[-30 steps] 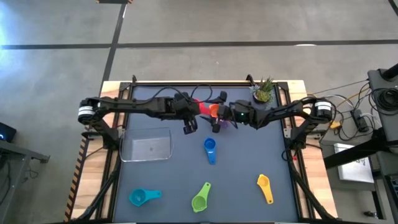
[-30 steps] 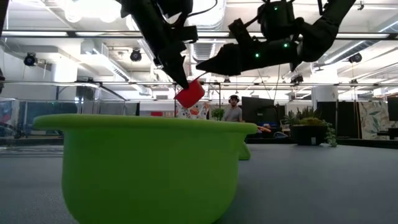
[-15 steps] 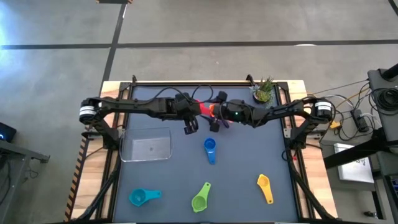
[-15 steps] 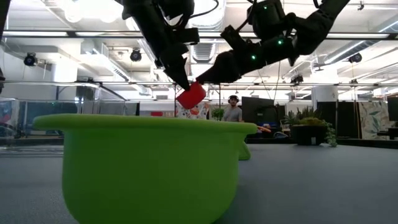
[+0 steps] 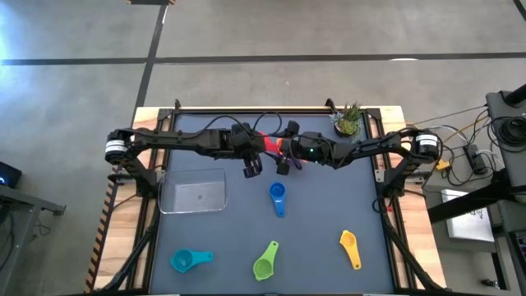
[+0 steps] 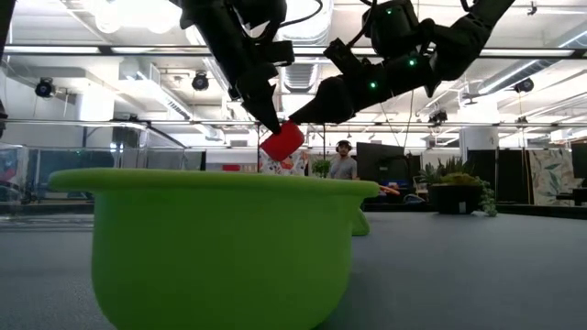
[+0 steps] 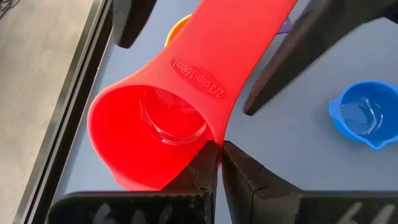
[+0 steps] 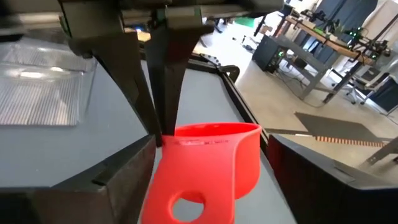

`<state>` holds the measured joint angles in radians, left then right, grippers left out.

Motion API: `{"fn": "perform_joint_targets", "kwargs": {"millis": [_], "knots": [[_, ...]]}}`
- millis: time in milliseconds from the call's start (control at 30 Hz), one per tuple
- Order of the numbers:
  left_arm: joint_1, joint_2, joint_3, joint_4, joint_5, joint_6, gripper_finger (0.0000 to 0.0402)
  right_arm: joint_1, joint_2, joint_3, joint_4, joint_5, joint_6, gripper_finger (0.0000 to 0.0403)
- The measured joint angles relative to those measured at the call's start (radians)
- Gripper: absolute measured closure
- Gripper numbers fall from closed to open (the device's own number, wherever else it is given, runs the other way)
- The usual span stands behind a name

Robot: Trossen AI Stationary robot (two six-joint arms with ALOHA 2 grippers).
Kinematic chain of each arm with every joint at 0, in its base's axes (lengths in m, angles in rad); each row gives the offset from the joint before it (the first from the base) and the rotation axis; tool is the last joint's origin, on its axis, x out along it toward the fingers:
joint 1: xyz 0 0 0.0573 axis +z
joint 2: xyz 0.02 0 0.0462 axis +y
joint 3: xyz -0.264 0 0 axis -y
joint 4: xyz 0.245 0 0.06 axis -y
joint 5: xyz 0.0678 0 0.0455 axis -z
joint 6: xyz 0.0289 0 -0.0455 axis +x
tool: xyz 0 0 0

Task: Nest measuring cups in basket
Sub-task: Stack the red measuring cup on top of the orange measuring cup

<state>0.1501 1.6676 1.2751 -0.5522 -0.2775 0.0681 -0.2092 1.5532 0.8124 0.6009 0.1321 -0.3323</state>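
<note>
Dark grey matting covers my table, and taking the red cup as my landmark I read outward from the near edge: the lime green cup, teal cup and yellow cup lie nearest me, well short of it; the blue cup sits closer to it, and the clear basket lies to its near left, holding no cup that I can see. The red cup hangs in the air above the far middle of the table, its rim pinched by my left gripper, fingers fully closed on it. My right gripper straddles its flat handle with fingers wide apart, not yet gripping. I judge it light, stiff and slick, best taken across the handle. Beyond it stands a potted plant.
</note>
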Motion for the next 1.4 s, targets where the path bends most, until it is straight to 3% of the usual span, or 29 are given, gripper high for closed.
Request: {"fn": "perform_joint_targets", "kwargs": {"millis": [367, 667, 833, 1233, 1400], "knots": [[0.0, 0.0, 0.0, 0.001, -0.001, -0.001, 0.0402, 0.0, 0.0, 0.0, -0.004, -0.002, -0.009, 0.0236], [0.0, 0.0, 0.001, 0.002, -0.003, 0.0, 0.0401, 0.001, 0.0, -0.001, -0.003, -0.008, -0.026, 0.0268], [0.0, 0.0, 0.001, -0.001, -0.002, 0.0, 0.0401, 0.001, 0.0, -0.001, -0.005, 0.0, -0.07, 0.0253], [-0.001, 0.0, 0.001, -0.006, 0.018, 0.0, 0.0401, 0.011, 0.0, -0.001, -0.015, 0.033, -0.098, 0.016], [-0.001, 0.0, 0.001, -0.005, 0.02, -0.002, 0.0401, 0.028, 0.0, -0.001, -0.013, 0.032, -0.098, 0.0153]]}}
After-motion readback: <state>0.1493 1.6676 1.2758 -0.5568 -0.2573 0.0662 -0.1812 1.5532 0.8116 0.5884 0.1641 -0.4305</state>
